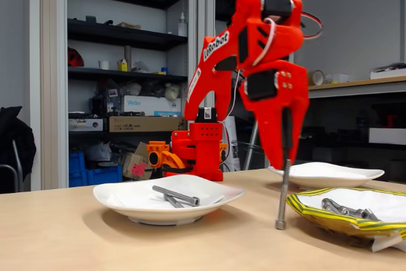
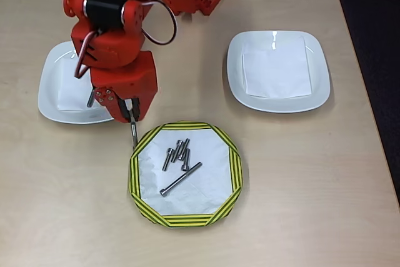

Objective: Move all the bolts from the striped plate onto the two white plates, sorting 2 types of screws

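This looks like a lab or workshop room. Behind the light wooden table, tall dark open shelves carry cardboard boxes, a white equipment carton, bottles and small containers. Blue plastic crates sit on the floor below. At right, a long workbench runs along a plain grey wall.

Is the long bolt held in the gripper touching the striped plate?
Apart. In the fixed view the long bolt hangs upright from the gripper, its lower end just left of the striped plate, with a strip of table showing between them.
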`<state>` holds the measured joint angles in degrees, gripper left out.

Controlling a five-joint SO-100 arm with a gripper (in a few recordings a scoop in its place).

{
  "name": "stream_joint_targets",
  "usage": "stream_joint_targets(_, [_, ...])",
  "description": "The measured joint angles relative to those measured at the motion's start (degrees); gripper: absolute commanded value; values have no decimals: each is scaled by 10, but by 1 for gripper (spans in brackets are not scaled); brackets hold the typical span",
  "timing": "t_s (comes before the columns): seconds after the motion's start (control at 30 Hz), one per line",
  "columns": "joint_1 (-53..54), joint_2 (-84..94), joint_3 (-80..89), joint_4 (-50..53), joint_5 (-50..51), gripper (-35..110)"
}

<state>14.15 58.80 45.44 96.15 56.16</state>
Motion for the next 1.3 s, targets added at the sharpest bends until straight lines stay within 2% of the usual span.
stream_joint_targets(0.37, [112,145,145,24,-104,0])
stream_joint_targets(0.77, [99,157,214,-50,-104,9])
stream_joint_targets(1.0, [72,50,146,-121,-104,12])
stream_joint_targets(1.3, [125,-103,-4,-167,-156,12])
